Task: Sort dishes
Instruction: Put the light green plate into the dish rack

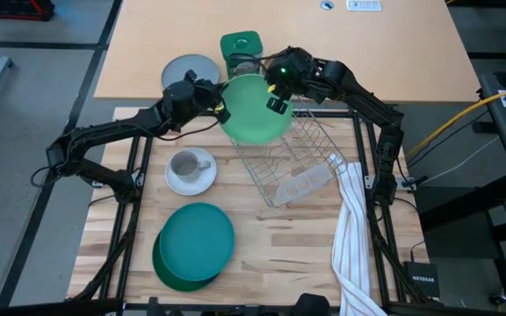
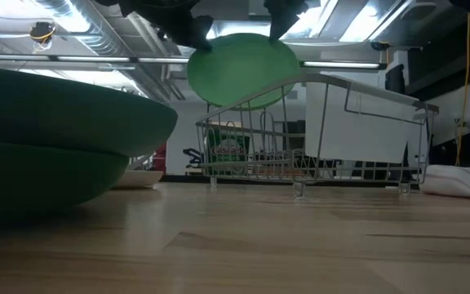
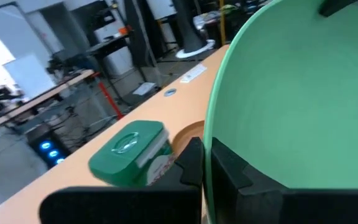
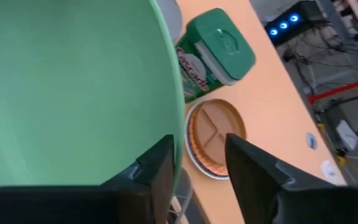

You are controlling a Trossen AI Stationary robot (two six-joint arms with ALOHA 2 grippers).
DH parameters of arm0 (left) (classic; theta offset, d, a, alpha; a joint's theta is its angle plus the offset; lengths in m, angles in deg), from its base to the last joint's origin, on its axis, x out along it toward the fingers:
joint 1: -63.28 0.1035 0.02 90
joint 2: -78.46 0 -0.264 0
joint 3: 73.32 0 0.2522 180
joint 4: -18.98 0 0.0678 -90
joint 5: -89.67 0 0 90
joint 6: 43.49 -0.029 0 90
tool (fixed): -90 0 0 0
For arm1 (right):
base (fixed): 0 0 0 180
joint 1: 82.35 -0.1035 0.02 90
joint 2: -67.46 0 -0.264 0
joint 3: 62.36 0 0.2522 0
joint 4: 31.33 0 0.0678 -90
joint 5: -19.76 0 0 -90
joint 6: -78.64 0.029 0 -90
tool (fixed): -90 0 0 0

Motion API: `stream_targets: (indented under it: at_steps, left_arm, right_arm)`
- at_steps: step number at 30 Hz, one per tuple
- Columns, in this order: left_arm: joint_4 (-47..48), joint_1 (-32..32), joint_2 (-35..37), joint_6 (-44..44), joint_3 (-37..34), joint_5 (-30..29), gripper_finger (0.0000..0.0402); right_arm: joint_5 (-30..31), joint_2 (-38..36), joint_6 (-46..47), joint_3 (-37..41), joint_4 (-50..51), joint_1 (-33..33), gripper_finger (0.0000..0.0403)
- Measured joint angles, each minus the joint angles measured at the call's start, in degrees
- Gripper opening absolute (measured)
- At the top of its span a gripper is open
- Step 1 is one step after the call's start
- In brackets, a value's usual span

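A light green plate (image 1: pixel 253 112) hangs in the air over the far left corner of the wire dish rack (image 1: pixel 299 162). My left gripper (image 1: pixel 221 104) is shut on the plate's left rim. My right gripper (image 1: pixel 278 93) is open at the plate's far right rim, one finger over the plate's face (image 4: pixel 157 168) and the other outside the rim (image 4: pixel 253 168). I cannot tell whether it touches. A small grey mug (image 1: pixel 185 163) stands on a white saucer (image 1: pixel 191 180). A teal plate (image 1: pixel 197 237) lies on a dark green plate (image 1: pixel 172 270). My left gripper pinches the light green plate's rim (image 3: pixel 211 134) between its two fingers, one finger on the inner face (image 3: pixel 238 177) and one on the back (image 3: pixel 191 163). It comes from the table's left side. The plate is lifted clear and tilted (image 2: pixel 243 69), above the rack.
A flat grey plate (image 1: pixel 188 70), a green lidded container (image 1: pixel 240 48) and a brown, orange-rimmed plate (image 4: pixel 215 137) sit on the far tabletop. A white striped towel (image 1: pixel 354 233) lies right of the rack. Bare wood lies between the stacked plates and the towel.
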Motion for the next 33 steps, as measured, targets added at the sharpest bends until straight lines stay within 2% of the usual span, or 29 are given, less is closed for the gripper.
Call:
stream_targets:
  at_steps: [6,11,15,19,21,29,33]
  left_arm:
    - [-3.9,-2.8,0.0,-3.4,0.0,-8.6,0.0000]
    - [-7.3,-4.8,-1.5,-7.4,0.0,-13.5,0.0000]
    - [-13.5,-6.4,-5.2,-12.3,0.0,-17.9,0.0000]
    - [-22.5,-8.1,-10.2,-20.4,0.0,-24.4,0.0000]
    - [-27.1,-8.9,-12.8,-23.6,0.0,-26.5,0.0000]
    - [-44.3,-11.7,-22.4,-36.3,0.0,-33.5,0.0000]
    - [-52.1,-12.8,-26.2,-41.8,0.0,-34.1,0.0000]
  right_arm:
    - [2.9,0.0,3.1,0.0,2.9,0.0,0.0160]
    - [2.3,0.0,8.1,0.0,11.4,0.6,0.0152]
    - [-3.9,0.0,9.8,0.0,16.3,3.4,0.0144]
    - [-13.3,0.0,10.0,0.0,15.9,7.8,0.0140]
    - [-16.0,0.0,10.1,0.0,14.4,10.2,0.0139]
    - [-18.1,0.0,10.1,0.0,6.9,16.4,0.0138]
    - [-21.0,0.0,10.0,0.0,5.7,18.1,0.0138]
